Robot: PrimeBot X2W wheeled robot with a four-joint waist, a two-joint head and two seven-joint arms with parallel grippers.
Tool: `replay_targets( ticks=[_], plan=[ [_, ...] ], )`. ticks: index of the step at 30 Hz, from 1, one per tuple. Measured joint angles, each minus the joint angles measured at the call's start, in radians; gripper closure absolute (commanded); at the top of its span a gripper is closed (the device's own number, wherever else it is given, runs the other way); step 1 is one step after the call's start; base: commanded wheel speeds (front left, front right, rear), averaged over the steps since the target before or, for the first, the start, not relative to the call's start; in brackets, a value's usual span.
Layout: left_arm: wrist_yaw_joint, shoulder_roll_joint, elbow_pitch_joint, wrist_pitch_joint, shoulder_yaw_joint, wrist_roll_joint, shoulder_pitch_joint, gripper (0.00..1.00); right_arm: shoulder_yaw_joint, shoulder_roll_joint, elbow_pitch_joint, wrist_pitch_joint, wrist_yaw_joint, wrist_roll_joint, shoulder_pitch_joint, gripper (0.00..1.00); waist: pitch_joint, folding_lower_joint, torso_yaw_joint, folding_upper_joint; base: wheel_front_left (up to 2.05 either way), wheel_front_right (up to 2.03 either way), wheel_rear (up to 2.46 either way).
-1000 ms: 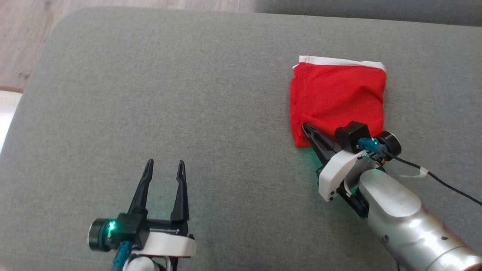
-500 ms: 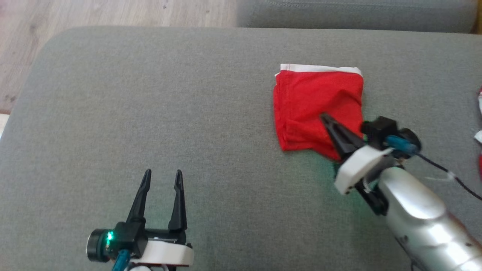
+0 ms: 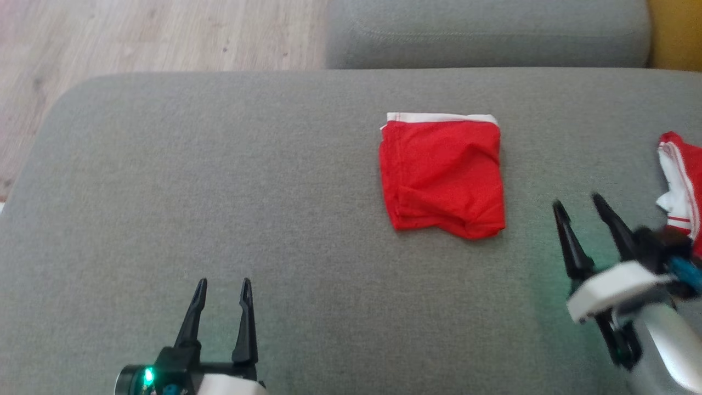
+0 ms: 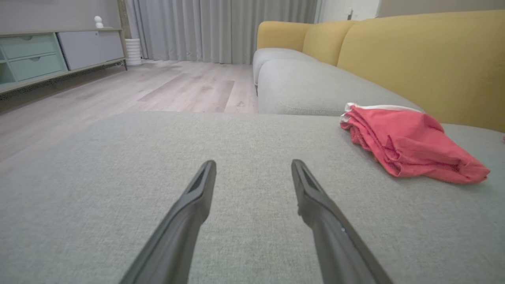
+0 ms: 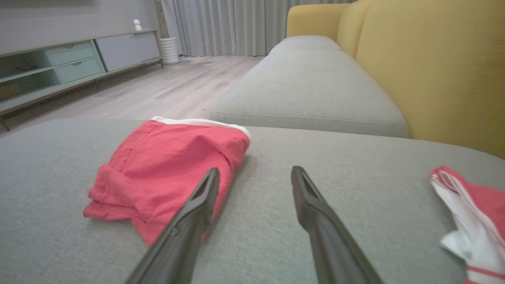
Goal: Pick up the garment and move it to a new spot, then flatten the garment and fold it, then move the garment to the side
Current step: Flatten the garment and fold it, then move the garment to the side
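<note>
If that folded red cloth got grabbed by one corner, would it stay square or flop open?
Probably flop open: the folded red garment is soft, wrinkled fabric in loose layers. It looks thin, so likely light. Pushed, it would likely bunch on the textured grey cushion rather than slide.

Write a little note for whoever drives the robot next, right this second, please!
Left gripper: open, holding nothing, low over the grey cushion.
Right gripper: open, holding nothing, just right of the red garment, not touching it.
Red garment: folded into a small square, lying free on the cushion.
Another red-and-white garment lies further right.
Done: flattening and folding, by the look of it.
Left: check this spot counts as the side; if not, move it.
</note>
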Motion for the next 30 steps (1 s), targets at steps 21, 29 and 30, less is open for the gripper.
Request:
replay_targets(
  ticks=[21,29,30],
  plan=[
    [-0.040,0.000,0.064,0.000,0.065,0.017,0.036,0.00,-0.186,0.142,-0.168,0.000,0.000,-0.098,0.281,0.00,-0.056,0.0000,-0.050,0.0000,0.00,0.00,0.00],
    [-0.043,0.000,0.064,0.000,0.063,0.017,0.037,0.00,-0.180,0.154,-0.136,0.000,0.000,-0.030,0.267,0.00,-0.047,0.0001,-0.048,0.0000,0.00,0.00,0.00],
    [-0.043,0.000,0.064,0.000,0.063,0.017,0.037,0.00,-0.177,0.154,-0.129,0.002,0.000,-0.001,0.255,0.00,-0.043,0.0001,-0.047,0.0000,0.00,0.00,0.00]
  ],
)
